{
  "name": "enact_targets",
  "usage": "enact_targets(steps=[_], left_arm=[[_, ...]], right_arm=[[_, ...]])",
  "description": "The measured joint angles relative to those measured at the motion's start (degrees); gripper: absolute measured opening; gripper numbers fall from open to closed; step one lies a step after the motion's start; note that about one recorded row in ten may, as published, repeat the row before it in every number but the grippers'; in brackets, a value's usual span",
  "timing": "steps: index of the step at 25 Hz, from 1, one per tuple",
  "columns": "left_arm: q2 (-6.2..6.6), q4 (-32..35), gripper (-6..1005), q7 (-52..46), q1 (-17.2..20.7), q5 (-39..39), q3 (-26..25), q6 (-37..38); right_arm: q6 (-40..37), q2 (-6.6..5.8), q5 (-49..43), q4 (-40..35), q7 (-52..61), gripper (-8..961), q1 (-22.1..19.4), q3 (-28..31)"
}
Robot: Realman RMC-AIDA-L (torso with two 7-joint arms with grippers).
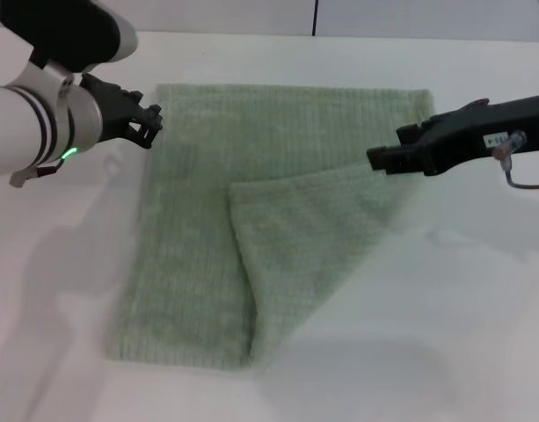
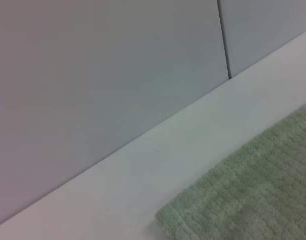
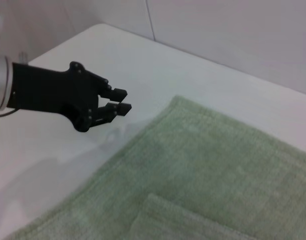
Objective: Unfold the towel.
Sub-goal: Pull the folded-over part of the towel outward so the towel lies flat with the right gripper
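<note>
The pale green towel (image 1: 207, 220) lies flat on the white table, with its near right corner folded over toward the middle as a triangular flap (image 1: 295, 237). My left gripper (image 1: 151, 123) hovers just off the towel's far left corner (image 2: 165, 220), its fingers nearly together and holding nothing; the right wrist view shows this gripper (image 3: 121, 100) beside the towel (image 3: 202, 170). My right gripper (image 1: 376, 160) is over the towel's right side, at the upper end of the flap's edge. It does not touch the cloth.
The white table (image 1: 445, 334) runs out on all sides of the towel. A pale wall (image 2: 93, 75) with a dark vertical seam (image 2: 222, 40) stands along the table's far edge.
</note>
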Motion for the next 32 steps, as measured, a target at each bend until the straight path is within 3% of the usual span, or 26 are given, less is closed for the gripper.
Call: enact_targets(steps=[3, 7, 16, 22, 32], left_arm=[[0.03, 1.42, 175, 0.02, -2.46, 0.07, -0.26, -2.74], [0.00, 3.37, 121, 0.07, -4.31, 0.11, -0.34, -4.47], [-0.27, 4.62, -2, 0.10, -4.77, 0.14, 0.31, -3.87], [-0.31, 7.43, 0, -0.34, -5.92, 0.04, 0.34, -4.26], [-0.44, 8.69, 3, -0.60, -6.16, -0.25, 1.57, -4.87]], right_arm=[[-0.45, 0.08, -1.90, -0.11, 0.05, 528, 0.30, -1.55], [-0.62, 0.09, -2.09, -0.08, 0.14, 688, 0.70, -1.82], [2.69, 0.23, -3.07, 2.38, 0.30, 686, 2.02, -5.44], [6.89, 0.30, -8.22, 8.28, 2.87, 685, 6.47, -12.32], [13.08, 0.35, -8.88, 13.59, 3.74, 683, 9.30, -14.35]])
